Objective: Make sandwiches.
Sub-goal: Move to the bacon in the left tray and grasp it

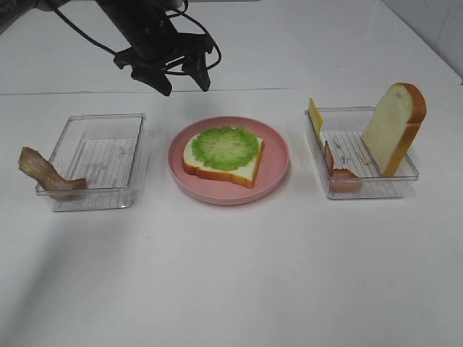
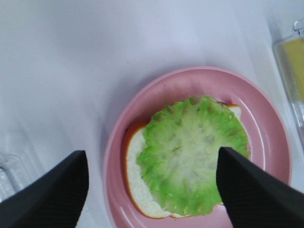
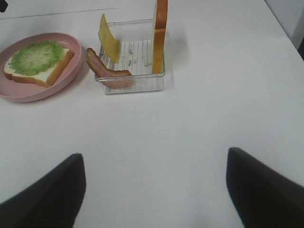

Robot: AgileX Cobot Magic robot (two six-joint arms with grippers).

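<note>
The left gripper (image 1: 186, 86) hangs open above the lettuce (image 1: 226, 147) on the bread slice (image 1: 244, 172) – it holds nothing. The right gripper (image 3: 154, 190) is open too – over the table (image 3: 190, 133).

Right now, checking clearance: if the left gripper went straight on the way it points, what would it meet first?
Probably the lettuce on the bread slice in the pink plate: the wrist view shows it centred in the open left gripper. Distance is unclear.
</note>
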